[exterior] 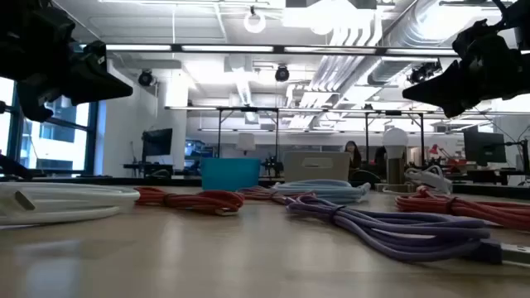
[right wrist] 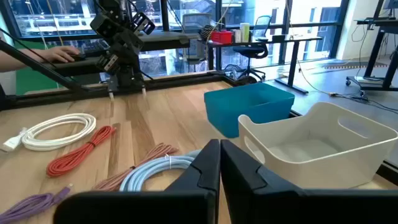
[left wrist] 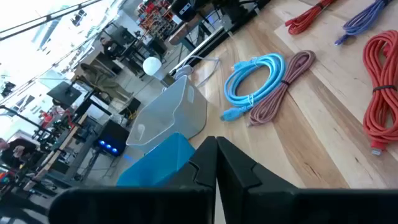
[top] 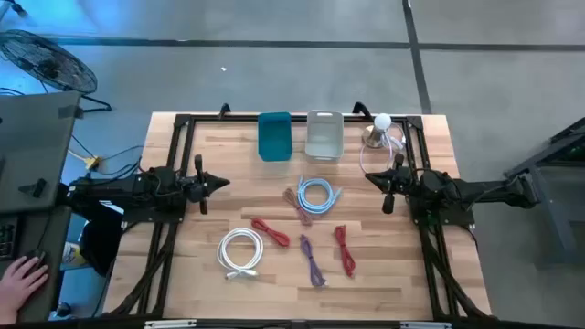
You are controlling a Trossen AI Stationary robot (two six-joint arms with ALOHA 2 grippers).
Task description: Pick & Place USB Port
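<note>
Left claw [top: 218, 182] and right claw [top: 373, 178], both pressed together, hover either side of the blue cable [top: 316, 195], a light, floppy coil best pinched across its bundled strands.

Low view: white cable [exterior: 58, 201] cut off at left edge; purple cable [exterior: 397, 225] runs off at right. Both arms show only as dark blurred masses at the upper corners. Left wrist view: teal bin [left wrist: 155, 163] partly hidden behind the fingers [left wrist: 233, 167]. High view: cable connectors too small to identify; a hand [top: 20, 279] cropped at the left edge.
</note>
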